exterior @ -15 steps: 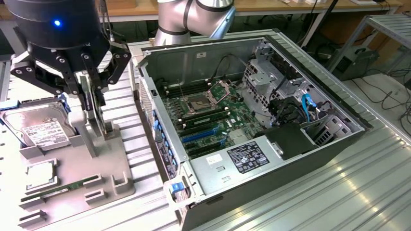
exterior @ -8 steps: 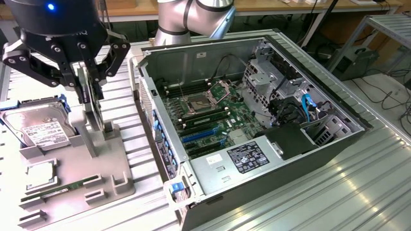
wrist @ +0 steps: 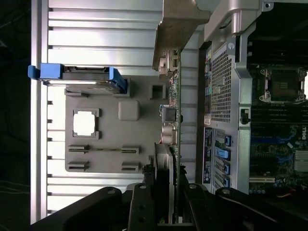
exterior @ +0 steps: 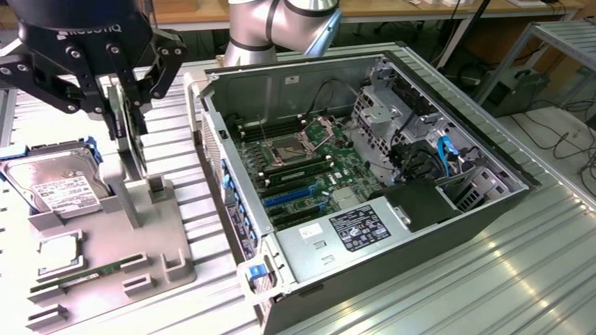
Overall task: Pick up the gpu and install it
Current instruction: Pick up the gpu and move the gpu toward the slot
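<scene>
My gripper hangs at the exterior view's upper left, above the grey parts tray, and is shut on the gpu. The card hangs upright and edge-on from the fingers, its lower end close to the tray; whether it touches I cannot tell. In the wrist view the gpu runs away from my gripper as a thin green edge with connectors, ending in a pale metal bracket. The open computer case lies to the exterior view's right, its motherboard and blue expansion slots exposed.
On the tray rest a hard drive in a blue carrier, a square processor and a RAM stick. The case's rear panel stands close beside the card. Ribbed metal table all around.
</scene>
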Robot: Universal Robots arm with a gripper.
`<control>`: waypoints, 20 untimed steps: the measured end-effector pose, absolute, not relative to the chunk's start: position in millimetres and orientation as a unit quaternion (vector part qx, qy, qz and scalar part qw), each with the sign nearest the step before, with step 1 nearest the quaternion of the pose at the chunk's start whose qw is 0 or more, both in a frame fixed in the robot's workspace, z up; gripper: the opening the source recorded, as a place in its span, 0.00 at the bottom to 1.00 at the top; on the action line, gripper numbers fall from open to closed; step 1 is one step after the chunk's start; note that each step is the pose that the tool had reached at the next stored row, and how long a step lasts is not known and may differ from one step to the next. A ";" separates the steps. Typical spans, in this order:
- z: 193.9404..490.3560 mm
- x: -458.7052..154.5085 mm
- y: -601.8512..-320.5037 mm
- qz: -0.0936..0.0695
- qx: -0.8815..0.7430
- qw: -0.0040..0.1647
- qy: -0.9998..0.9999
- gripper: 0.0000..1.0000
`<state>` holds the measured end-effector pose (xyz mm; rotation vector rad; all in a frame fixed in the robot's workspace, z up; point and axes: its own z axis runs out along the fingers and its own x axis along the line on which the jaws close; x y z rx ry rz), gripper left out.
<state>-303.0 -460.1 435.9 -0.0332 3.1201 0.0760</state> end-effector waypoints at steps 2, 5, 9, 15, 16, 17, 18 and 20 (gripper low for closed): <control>439.6 -303.0 -460.1 0.024 -0.011 0.010 1.000 0.28; 444.1 -303.0 -460.1 0.024 -0.011 0.010 1.000 0.28; 450.3 -303.0 -460.1 0.024 -0.011 0.010 1.000 0.28; 454.1 -303.0 -460.1 0.024 -0.011 0.010 1.000 0.28; 454.2 -303.0 -460.1 0.024 -0.011 0.010 1.000 0.28; 454.2 -302.8 -460.1 0.024 -0.011 0.010 1.000 0.28; 454.3 -302.3 -460.1 0.024 -0.011 0.010 1.000 0.28; 454.2 -301.3 -460.2 0.024 -0.011 0.010 1.000 0.28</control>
